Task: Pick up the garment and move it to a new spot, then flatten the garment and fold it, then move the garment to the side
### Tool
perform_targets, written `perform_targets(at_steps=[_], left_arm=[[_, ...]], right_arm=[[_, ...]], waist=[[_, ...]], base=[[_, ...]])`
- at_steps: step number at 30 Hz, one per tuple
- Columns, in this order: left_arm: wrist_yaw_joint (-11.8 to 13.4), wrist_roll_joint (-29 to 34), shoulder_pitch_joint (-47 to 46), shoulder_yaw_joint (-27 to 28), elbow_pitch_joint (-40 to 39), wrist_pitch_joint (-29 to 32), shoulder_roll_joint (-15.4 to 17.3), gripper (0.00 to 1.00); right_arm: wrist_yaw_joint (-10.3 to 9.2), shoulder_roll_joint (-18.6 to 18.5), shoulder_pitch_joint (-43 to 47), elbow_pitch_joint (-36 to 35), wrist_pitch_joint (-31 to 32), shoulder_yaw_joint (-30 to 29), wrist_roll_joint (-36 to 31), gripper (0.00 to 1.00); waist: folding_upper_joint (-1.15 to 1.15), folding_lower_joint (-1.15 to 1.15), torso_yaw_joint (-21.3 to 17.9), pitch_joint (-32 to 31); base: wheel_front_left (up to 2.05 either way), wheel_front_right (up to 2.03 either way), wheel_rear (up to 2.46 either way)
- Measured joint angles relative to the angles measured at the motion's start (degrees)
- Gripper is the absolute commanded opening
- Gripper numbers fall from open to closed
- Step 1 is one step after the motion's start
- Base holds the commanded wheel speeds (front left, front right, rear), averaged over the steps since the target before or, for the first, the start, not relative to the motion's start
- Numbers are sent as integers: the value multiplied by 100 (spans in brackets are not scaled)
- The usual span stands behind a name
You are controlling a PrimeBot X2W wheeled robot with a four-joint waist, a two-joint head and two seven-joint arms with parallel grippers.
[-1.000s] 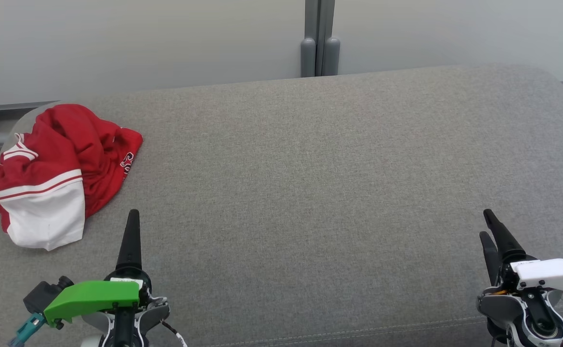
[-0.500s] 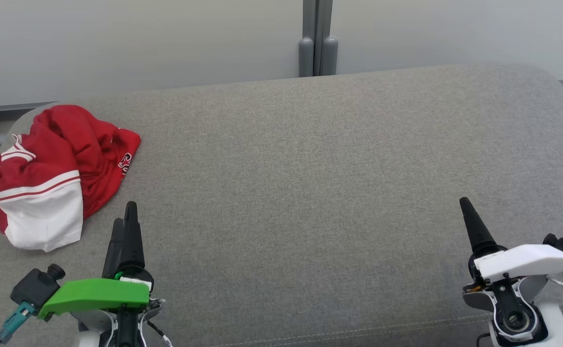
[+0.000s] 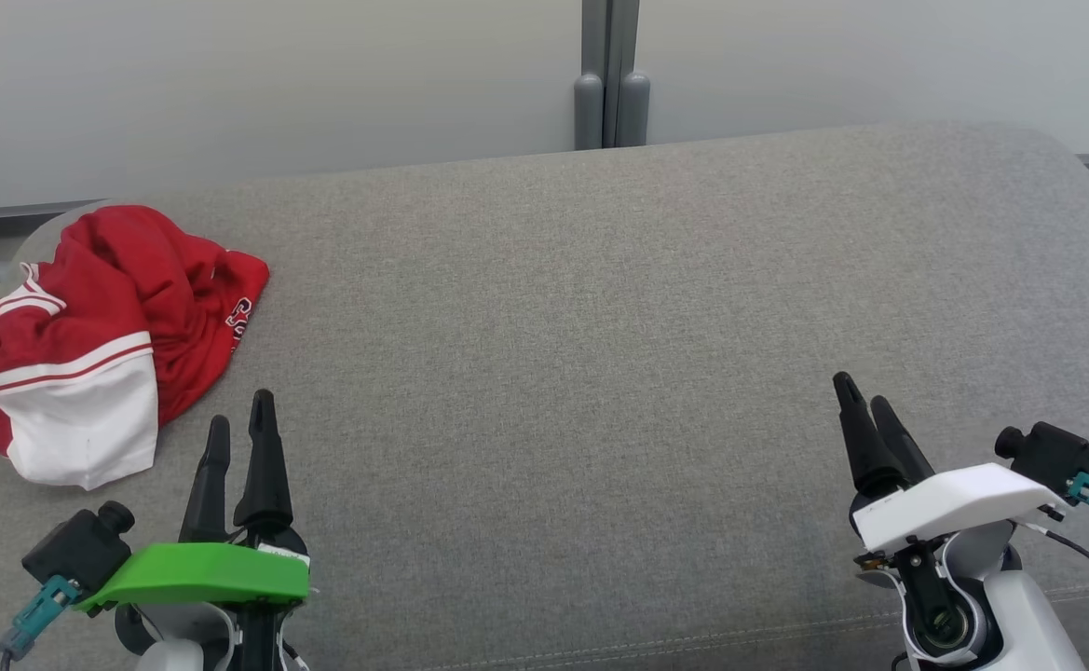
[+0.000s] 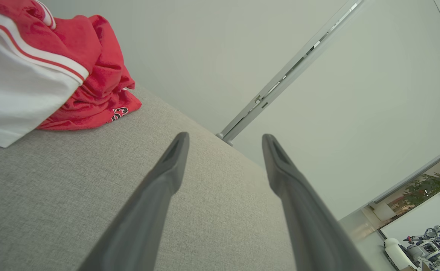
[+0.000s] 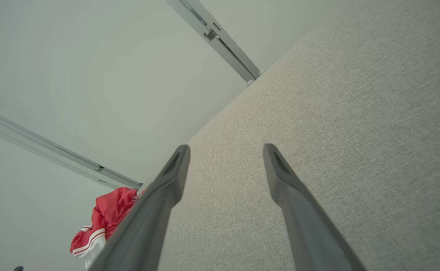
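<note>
Garment [image 3: 106, 326]: red with white panels and stripes, crumpled in a heap at the far left corner of the grey fabric-covered worktop [image 3: 600, 308]. Its left side lies right at the rounded edge.

Left tool [image 3: 240, 412]: fingers parted, holding nothing, just beside the heap's near right edge, not touching. Right tool [image 3: 862, 391]: also parted and empty, well apart on the near right side.

Risks, as I judge them:
- A shallow pinch on the heap may catch one layer only, so the rest trails or unrolls.
- A push leftward could nudge the cloth over the edge.
- Which part is hem or sleeve cannot be told, so flattening may start from a bad hold.

Around: pale wall panels, a grey post [image 3: 611, 93] behind. Bare worktop lies between left tool and cloth.
</note>
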Motion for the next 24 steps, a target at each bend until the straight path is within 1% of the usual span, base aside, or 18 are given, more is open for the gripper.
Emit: perform_targets(at_steps=[9, 15, 18, 24], left_arm=[[18, 713, 62, 40, -12, -84, -1, 100], [24, 1176, 85, 59, -142, -143, -2, 100], [24, 1410, 117, 123, -181, -177, -4, 100], [24, 1790, 140, 134, -149, -224, -4, 100]], right_arm=[[0, -10, 24, -47, -245, 271, -609, 100], [0, -24, 35, -131, -391, 367, -879, 100], [0, -27, 36, -123, -510, 544, -1237, 100], [0, -31, 36, -158, -656, 701, -1600, 100]], waist=[[0, 0, -6, -14], [0, 0, -14, -17], [0, 0, -25, -19], [0, 0, -43, -27]], base=[[0, 0, 0], [0, 0, 0], [0, 0, 0], [0, 0, 0]])
